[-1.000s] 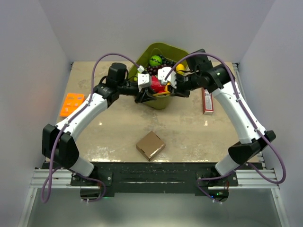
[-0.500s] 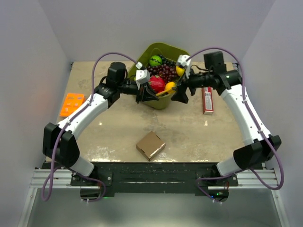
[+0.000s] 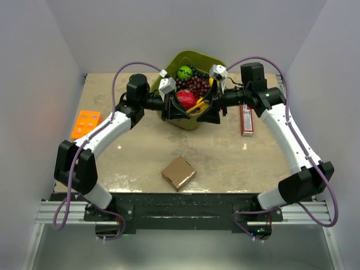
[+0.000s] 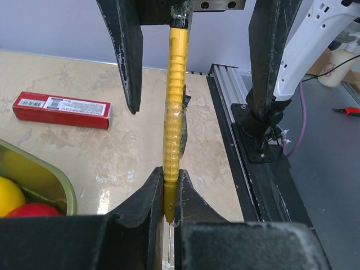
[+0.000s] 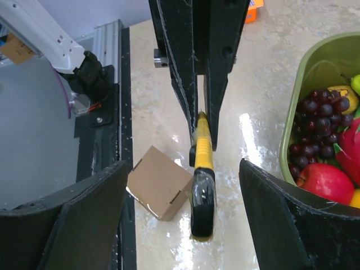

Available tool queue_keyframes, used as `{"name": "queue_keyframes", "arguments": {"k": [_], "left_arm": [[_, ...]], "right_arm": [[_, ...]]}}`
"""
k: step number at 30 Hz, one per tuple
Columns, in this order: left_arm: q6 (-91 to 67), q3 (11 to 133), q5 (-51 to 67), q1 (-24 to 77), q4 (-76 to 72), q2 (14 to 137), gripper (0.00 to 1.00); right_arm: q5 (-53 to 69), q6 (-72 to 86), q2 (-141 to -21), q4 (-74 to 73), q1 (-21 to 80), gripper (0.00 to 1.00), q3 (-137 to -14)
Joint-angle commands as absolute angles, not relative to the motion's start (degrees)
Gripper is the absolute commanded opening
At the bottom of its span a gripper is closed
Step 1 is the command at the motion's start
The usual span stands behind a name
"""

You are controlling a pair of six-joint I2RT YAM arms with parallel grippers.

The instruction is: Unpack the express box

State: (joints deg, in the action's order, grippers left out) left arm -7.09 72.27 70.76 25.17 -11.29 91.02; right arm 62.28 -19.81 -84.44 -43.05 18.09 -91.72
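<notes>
bright, even light from above — glare streaks on the table (image 5: 247, 135) (soft shadows, wrist foregrounds blurred).

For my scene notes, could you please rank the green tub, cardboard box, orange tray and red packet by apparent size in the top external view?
1. green tub
2. cardboard box and orange tray, too alike to separate
3. red packet, the slimmest

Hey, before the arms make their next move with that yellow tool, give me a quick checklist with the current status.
1. Left gripper clamped on the yellow tool: ok.
2. Right gripper open, one finger on either side of the tool: ok.
3. Right gripper closed on the tool: not ok, not yet done.
4. Which end of the tool cuts: cannot tell.
5. Express box lying apart from both arms, flaps shut: ok.
</notes>
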Motion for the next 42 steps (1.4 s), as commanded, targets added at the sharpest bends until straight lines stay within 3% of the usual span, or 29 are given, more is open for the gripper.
{"name": "queue_keyframes", "arguments": {"k": [1,18,27,30,32,34,35,36,38,42], "left_arm": [[-10.6,72.3,72.9,25.2,-16.1,91.4,0.0],[-11.2,72.2,73.3,25.2,-16.9,92.0,0.0],[-11.2,72.2,73.3,25.2,-16.8,92.1,0.0],[-11.2,72.2,73.3,25.2,-16.8,92.3,0.0],[-11.2,72.2,72.7,25.2,-16.7,92.3,0.0],[-10.3,72.3,71.5,25.1,-15.3,92.1,0.0],[-8.0,72.6,69.1,25.0,-14.0,91.9,0.02],[-6.3,72.9,67.3,25.0,-9.2,91.4,0.28],[3.0,74.6,60.8,24.5,-1.8,90.4,0.5],[29.2,74.4,52.5,24.0,26.0,84.6,0.61]], "right_arm": [[64.8,-15.8,-84.8,-37.3,18.9,0.77,-93.1],[63.0,-14.2,-86.7,-35.2,21.0,0.44,-92.8],[61.8,-16.3,-86.9,-36.8,21.5,0.37,-92.4],[61.4,-16.3,-87.2,-36.7,21.6,0.23,-92.5],[61.1,-17.1,-87.5,-37.5,21.5,0.01,-92.7],[60.5,-18.3,-87.4,-38.5,21.5,0.0,-92.6],[59.2,-18.6,-87.0,-39.0,21.5,0.0,-92.7],[57.9,-18.9,-86.7,-39.3,21.5,0.0,-92.6],[51.8,-17.8,-84.5,-38.8,21.1,0.0,-91.7],[37.0,-8.1,-78.7,-35.5,19.1,0.0,-87.6]]}}
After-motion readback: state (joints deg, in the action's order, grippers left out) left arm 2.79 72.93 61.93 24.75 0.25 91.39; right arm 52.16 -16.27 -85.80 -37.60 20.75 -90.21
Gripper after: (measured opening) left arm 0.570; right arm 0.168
